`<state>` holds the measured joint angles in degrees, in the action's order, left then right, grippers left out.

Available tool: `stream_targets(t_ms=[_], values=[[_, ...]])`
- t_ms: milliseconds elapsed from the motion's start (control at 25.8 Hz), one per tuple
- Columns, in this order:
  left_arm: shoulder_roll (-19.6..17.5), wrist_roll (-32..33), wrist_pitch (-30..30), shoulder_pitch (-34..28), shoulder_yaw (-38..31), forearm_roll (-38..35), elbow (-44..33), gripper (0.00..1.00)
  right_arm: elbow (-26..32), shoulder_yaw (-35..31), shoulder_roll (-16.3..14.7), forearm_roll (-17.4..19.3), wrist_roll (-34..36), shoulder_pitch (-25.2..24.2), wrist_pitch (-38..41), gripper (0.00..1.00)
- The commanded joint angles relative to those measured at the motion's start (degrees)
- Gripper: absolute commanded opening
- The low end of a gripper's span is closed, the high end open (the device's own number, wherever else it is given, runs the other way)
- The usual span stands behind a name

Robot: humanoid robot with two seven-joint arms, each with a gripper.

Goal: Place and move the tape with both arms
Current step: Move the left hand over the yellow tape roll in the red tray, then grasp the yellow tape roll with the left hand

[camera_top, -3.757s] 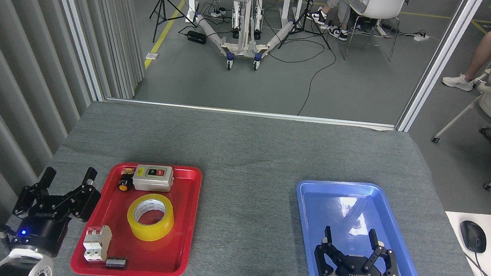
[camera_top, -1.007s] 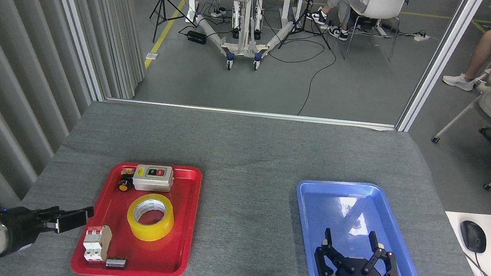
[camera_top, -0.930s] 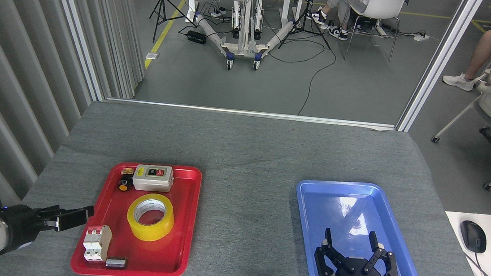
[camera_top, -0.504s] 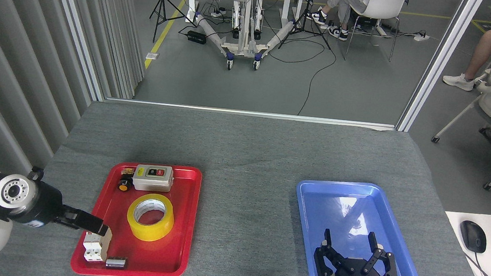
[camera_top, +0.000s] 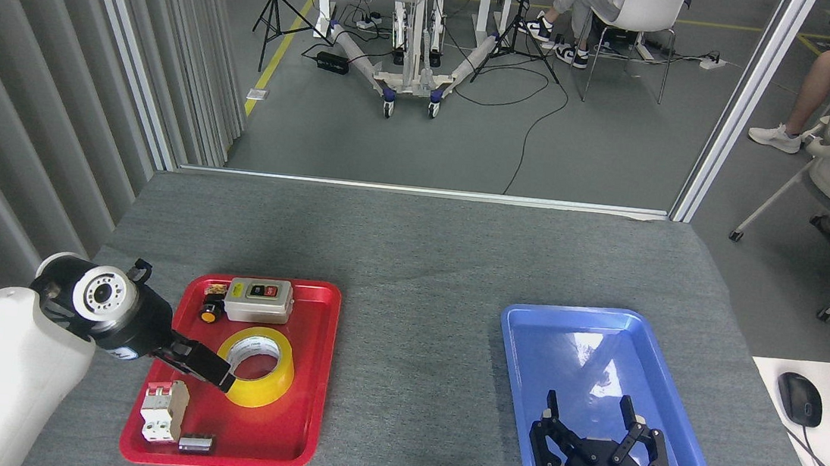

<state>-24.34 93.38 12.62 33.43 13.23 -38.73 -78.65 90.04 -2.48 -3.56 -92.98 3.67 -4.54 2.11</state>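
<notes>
The tape (camera_top: 273,382), a yellow roll with a white core, lies flat in the middle of the red tray (camera_top: 294,423). My left arm reaches in from the lower left over the tray, and my left gripper (camera_top: 220,379) points right and down, its tip at the roll's left rim. It is seen side-on, so whether its fingers are apart does not show. My right gripper (camera_top: 589,426) hangs open and holds nothing over the near end of the blue tray (camera_top: 565,339).
The red tray also holds a grey switch box (camera_top: 258,300), a black and yellow knob (camera_top: 209,312), a white circuit breaker (camera_top: 164,410) and a small black part (camera_top: 197,443). A mouse (camera_top: 799,398) lies on a white desk at right. Seated people and chairs are beyond the table.
My left arm has swung down and to the right, carrying its gripper from outside the red tray's left rim to the tape's left edge. The right gripper has barely moved.
</notes>
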Motion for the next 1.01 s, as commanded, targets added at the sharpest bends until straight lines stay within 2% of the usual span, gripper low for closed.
stream_targets(t_ms=[0,271,387,504,620,697,968], values=[[3.60,-0.04,-3.39,1.99,2.41,-0.91,0.87,1.00,-0.83,-0.07,-0.04,0.08,0.02,0.23,0.09,1.00],[10.02,-0.48,-22.20,4.89,3.56,-7.50,4.03,1.00,-1.10,-0.07,-0.04,0.08,0.02,0.32,0.09,1.00],[12.13,-0.92,-27.48,4.80,3.56,-11.46,4.65,1.00,-1.19,0.02,-0.13,0.08,0.02,0.59,0.09,1.00],[13.09,-3.02,-28.62,4.71,3.56,-14.01,8.07,1.00,-1.45,0.02,-0.13,0.17,0.02,0.85,0.09,1.00],[13.09,-10.58,-28.62,4.01,3.56,-18.49,10.54,1.00,-2.07,0.02,-0.04,0.17,0.02,0.94,0.09,1.00],[13.18,-14.18,-28.62,3.84,3.56,-18.66,11.24,1.00,-2.33,-0.07,-0.04,0.17,0.02,1.03,0.09,1.00],[13.45,-16.30,-27.57,3.92,3.56,-19.37,15.72,1.00,-2.33,0.10,0.31,0.17,0.02,1.55,0.09,1.00]])
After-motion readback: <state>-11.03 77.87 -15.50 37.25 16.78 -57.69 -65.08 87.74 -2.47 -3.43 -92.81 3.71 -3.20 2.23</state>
